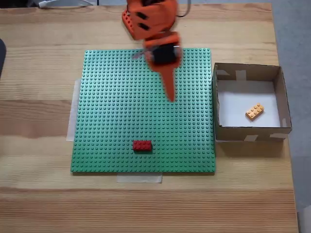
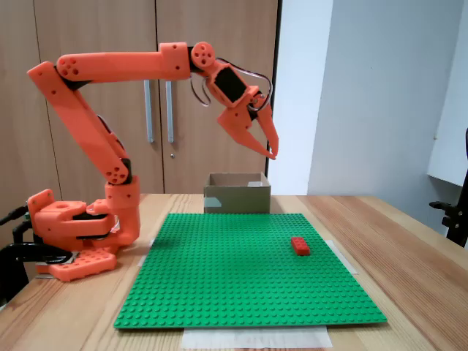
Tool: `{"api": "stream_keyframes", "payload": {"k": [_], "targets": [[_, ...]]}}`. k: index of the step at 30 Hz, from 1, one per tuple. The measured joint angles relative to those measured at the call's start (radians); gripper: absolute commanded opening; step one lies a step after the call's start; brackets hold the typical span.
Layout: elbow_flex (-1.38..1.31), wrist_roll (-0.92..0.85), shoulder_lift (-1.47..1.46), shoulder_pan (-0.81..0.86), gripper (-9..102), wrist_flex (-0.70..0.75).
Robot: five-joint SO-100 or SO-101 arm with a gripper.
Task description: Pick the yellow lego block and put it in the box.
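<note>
**Yellow brick lies in the box, arm raised over the baseplate**

In a fixed view from above, the yellow lego block [image 1: 254, 111] lies on the white floor of the box [image 1: 248, 132], toward the right half of it and turned at a slant, touching no wall. The box stands on the wooden table [image 1: 39, 121] just beside the right edge of the green baseplate [image 1: 112, 111]. A red lego brick [image 1: 142, 145] sits on the baseplate near its lower edge, well apart from the box.

The side-on fixed view shows the box [image 2: 235, 197] only by its cardboard walls beyond the far edge of the baseplate [image 2: 234, 285]; its floor, and the yellow block with it, is hidden there. That view gives height instead: the orange arm [image 2: 110, 66] reaches out high over the board, and the gripper [image 2: 272, 153] hangs in the air well above the box rim, pointing downward. Its jaws look drawn nearly together at the tips, with nothing between them. From above, the gripper [image 1: 170, 97] is a single orange point over the upper middle of the baseplate. The red brick [image 2: 300, 246] shows at the right of the board.
</note>
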Motion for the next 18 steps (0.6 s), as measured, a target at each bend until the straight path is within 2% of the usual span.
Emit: {"api": "stream_keyframes", "payload": {"k": [18], "targets": [[0.416,-0.044,0.520,0.115,-1,-0.040]]}}
